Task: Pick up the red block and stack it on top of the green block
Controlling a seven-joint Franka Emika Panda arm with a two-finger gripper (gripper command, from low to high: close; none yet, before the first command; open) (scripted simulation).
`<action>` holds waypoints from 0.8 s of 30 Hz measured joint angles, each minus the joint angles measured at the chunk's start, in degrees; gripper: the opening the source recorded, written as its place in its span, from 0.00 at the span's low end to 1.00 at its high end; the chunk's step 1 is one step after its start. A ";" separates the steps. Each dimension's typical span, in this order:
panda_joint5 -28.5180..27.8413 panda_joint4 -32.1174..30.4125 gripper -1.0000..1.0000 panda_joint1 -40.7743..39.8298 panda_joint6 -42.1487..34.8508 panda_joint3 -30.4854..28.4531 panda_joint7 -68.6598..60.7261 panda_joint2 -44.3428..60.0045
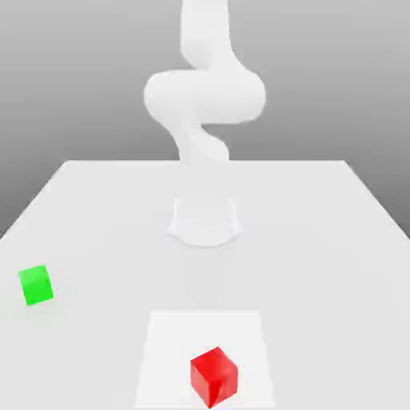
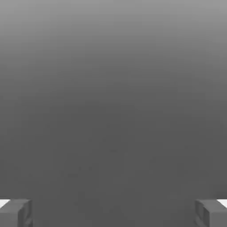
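Counting one red block (image 1: 214,376) and one green block (image 1: 36,285), both small smooth-faced cubes, sitting well apart on a plain white table (image 1: 320,240). Lying at about six o'clock in the exterior view for the red, on a paler square patch (image 1: 168,352), and at about eight o'clock for the green. Showing the pincer (image 2: 113,213) standing fully apart, grey fingertips (image 2: 15,213) at either edge, gripping and touching nothing.
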 joint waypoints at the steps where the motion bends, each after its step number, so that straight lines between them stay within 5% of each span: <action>1: -0.58 -0.45 0.50 -1.26 0.83 1.24 2.62 2.26; 16: -10.18 -6.62 0.50 -12.00 12.35 11.76 40.17 33.83; 24: -7.60 -10.16 0.50 -11.70 19.18 12.02 54.59 49.10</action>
